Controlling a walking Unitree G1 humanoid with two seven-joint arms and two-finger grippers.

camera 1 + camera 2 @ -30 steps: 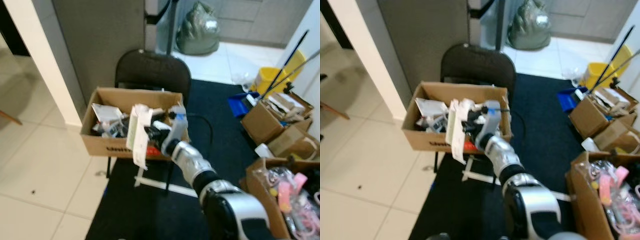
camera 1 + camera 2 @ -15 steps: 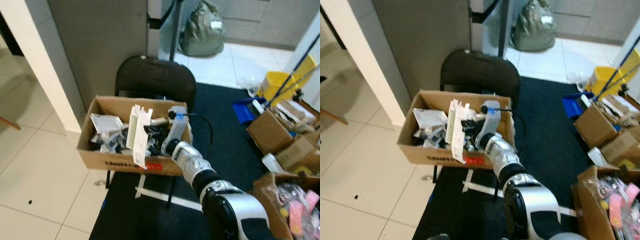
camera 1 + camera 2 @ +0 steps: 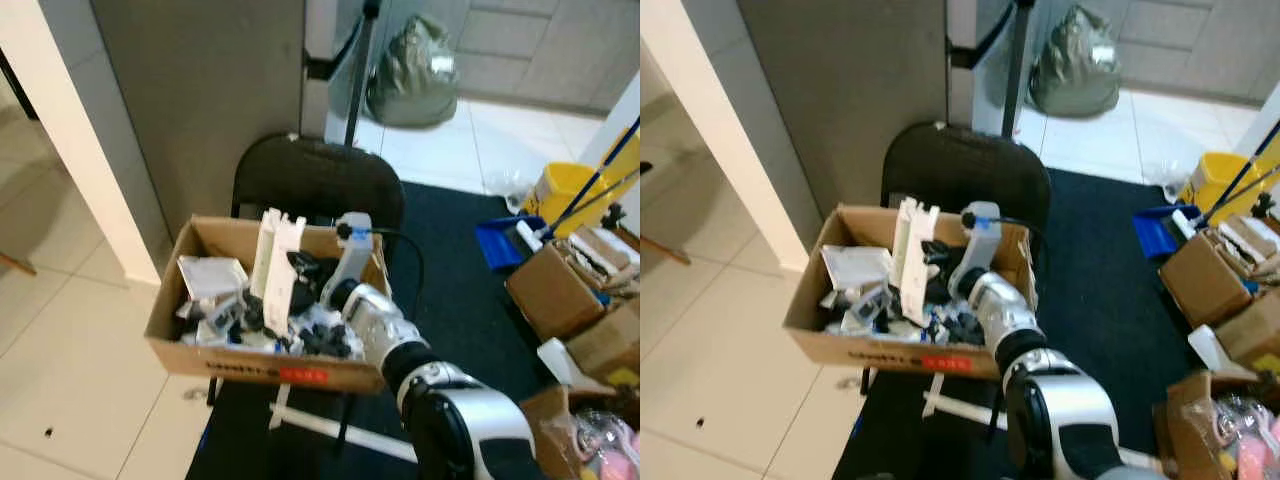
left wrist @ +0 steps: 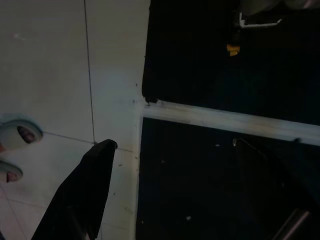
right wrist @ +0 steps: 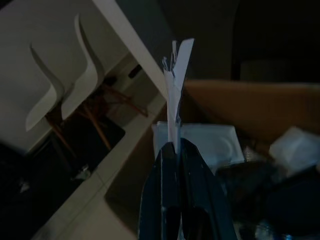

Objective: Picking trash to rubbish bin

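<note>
Left eye view: a white flattened carton (image 3: pixel 277 262) is held upright over an open cardboard box (image 3: pixel 190 356) that is filled with mixed trash and rests on a black chair (image 3: pixel 318 182). The right end effector (image 3: pixel 296 268) is reached in over the box from its right side, clenched on the carton. A dark carpet (image 3: pixel 462 290) lies under the chair; brown boxes (image 3: pixel 556 292) and a yellow bucket (image 3: pixel 566 184) are seen at the far right.

Right eye view: the same layout is recorded; the carton's lower end is down among the trash inside the box, its top standing above the rim.

Left wrist view: the left end effector (image 4: pixel 170 197) hangs over tile floor (image 4: pixel 55 75) and the dark carpet edge. One black finger (image 4: pixel 85 195) is visible, well apart from a second dim one, so the fingers are read as spread and empty.

Right wrist view: the carton is seen edge-on, pinched between the two black fingers (image 5: pixel 159 200), with the box interior beyond
</note>
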